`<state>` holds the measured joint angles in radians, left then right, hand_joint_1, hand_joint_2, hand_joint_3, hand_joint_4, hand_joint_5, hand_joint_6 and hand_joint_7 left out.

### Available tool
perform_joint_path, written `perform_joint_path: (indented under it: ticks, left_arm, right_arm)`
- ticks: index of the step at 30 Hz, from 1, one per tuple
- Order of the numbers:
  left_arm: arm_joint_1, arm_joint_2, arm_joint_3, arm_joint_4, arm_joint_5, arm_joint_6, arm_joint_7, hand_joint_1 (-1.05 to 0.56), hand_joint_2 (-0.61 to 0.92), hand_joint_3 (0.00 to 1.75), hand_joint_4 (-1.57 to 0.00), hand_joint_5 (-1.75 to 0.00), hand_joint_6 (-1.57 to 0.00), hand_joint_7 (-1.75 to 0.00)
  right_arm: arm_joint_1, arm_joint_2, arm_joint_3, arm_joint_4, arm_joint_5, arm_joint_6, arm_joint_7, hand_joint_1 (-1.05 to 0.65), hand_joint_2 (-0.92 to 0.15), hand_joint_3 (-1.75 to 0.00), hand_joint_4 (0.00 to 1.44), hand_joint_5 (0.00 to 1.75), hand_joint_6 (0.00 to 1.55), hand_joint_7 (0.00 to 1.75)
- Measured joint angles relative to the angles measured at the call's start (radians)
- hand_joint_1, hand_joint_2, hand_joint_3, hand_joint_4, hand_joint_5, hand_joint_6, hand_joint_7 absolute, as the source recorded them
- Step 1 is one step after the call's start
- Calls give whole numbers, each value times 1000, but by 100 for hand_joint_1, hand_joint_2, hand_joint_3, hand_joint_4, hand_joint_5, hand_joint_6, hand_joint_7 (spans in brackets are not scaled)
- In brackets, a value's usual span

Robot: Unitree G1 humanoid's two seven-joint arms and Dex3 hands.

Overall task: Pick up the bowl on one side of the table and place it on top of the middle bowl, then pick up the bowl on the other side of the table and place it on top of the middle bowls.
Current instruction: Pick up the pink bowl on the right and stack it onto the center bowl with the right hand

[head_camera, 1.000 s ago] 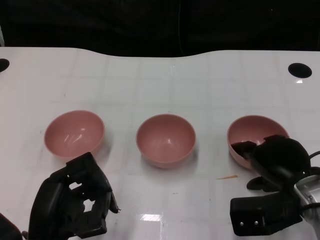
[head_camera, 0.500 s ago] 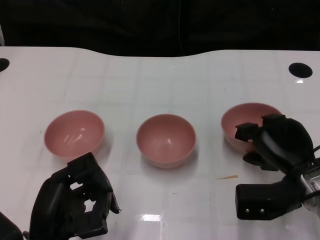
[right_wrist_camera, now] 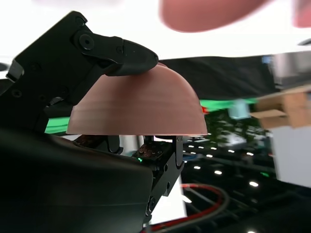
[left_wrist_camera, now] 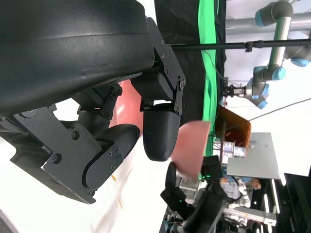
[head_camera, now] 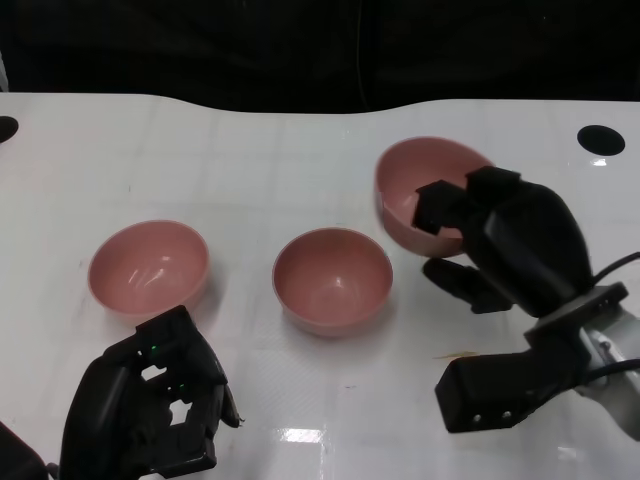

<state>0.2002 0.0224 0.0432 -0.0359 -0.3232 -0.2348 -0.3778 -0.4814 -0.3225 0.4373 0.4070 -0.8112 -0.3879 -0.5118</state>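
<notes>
**Right-side bowl lifted off the bench**

Within a second the right bowl had risen from its spot and travelled up and toward the middle bowl, tilted. The right hand pinched its rim, fingers inside and outside the wall. It looked light, stiff and smooth, so likely slippery; the rim suited the hold. The left hand rested curled, holding nothing, near the left bowl.

Left bowl beside middle bowl, right bowl apparently lifted, behind-right, in right hand
</notes>
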Motion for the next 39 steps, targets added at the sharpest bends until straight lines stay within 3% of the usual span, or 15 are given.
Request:
perform_joint_path:
  ticks: [8, 20, 26, 27, 29, 30, 31, 33, 34, 35, 39]
  left_arm:
    - [-1, -1, -1, 0, 2, -1, 0, -8, 41, 145, -82, -172, -79, -156]
    - [6, -2, -5, 0, 2, -9, 0, -7, 38, 150, -81, -172, -78, -156]
    - [8, -3, -8, -2, 1, -9, 0, -6, 37, 151, -82, -172, -79, -155]
    - [9, -4, -8, -3, 0, -9, 0, -7, 37, 150, -82, -172, -79, -155]
    - [10, -4, -9, -4, 1, -9, 0, -7, 38, 149, -82, -171, -79, -155]
    - [10, -5, -9, -4, 2, -9, 0, -7, 38, 149, -82, -171, -79, -155]
    - [10, -5, -10, -4, 3, -9, 0, -7, 39, 149, -82, -171, -79, -155]
    - [9, -6, -11, -4, 3, -9, 0, -6, 39, 148, -82, -171, -79, -155]
    - [10, -7, -12, -4, 3, -9, 0, -7, 39, 148, -81, -171, -79, -154]
    - [10, -7, -12, -5, 2, -9, 0, -7, 39, 148, -81, -171, -79, -154]
    - [10, -11, -13, -6, -1, -8, 0, -7, 39, 148, -81, -171, -79, -154]
  right_arm:
    - [-25, 75, 32, -4, 12, -45, 73, -28, -39, -130, 95, 175, 75, 170]
    - [-121, 161, 113, 240, -61, -75, 3, -24, -35, -125, 97, 175, 78, 169]
    - [-180, 198, 158, 405, -88, -82, -23, -21, -40, -114, 93, 175, 73, 173]
    - [-189, 203, 168, 426, -93, -82, -26, -21, -44, -109, 91, 175, 76, 154]
    - [-206, 210, 188, 465, -99, -83, -19, -24, -54, -93, 85, 163, 89, 93]
    - [-213, 213, 192, 477, -96, -83, 3, -28, -62, -81, 83, 139, 91, 68]
    - [-222, 214, 195, 482, -88, -80, 51, -35, -79, -59, 74, 102, 84, 39]
    - [-238, 216, 197, 479, -67, -65, 153, -38, -89, -45, 70, 82, 81, 23]
    - [-243, 216, 198, 472, -63, -54, 190, -45, -91, -41, 63, 57, 73, 12]
    - [-248, 216, 202, 466, -63, -42, 218, -48, -91, -39, 62, 46, 70, 8]
    - [-249, 215, 216, 435, -63, -4, 294, -59, -92, -41, 59, 34, 67, 3]
